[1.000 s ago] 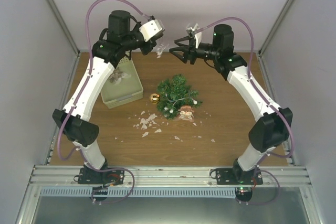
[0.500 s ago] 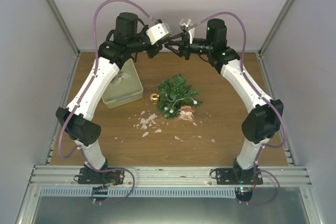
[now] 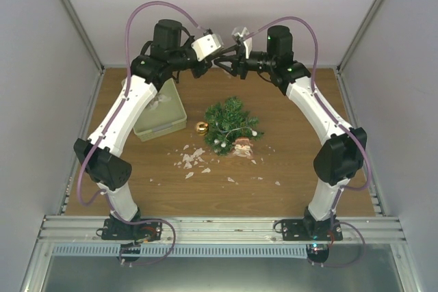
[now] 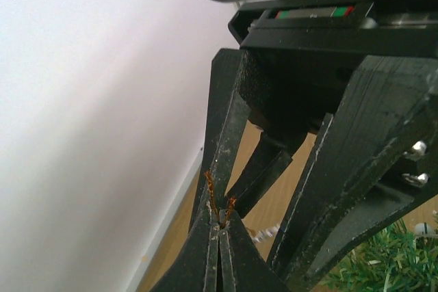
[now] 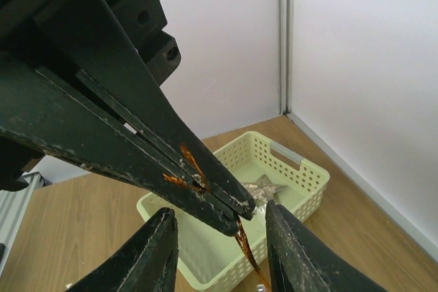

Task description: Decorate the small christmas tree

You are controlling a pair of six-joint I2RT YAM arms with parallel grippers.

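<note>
We see our right claw [image 5: 219, 210] spread astride the left claw [image 5: 239, 211], whose closed tips pinch orange thread [image 5: 243, 244]; beyond, a pale basket [image 5: 301, 169] holds a silver star [image 5: 263, 188].

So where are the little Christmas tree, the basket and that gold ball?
small christmas tree [image 3: 231, 118]: top view, middle of its green branches.
basket [image 3: 163, 129]: top view, on its near wall.
gold ball [image 3: 201, 128]: top view, its centre, just left of the tree.
</note>
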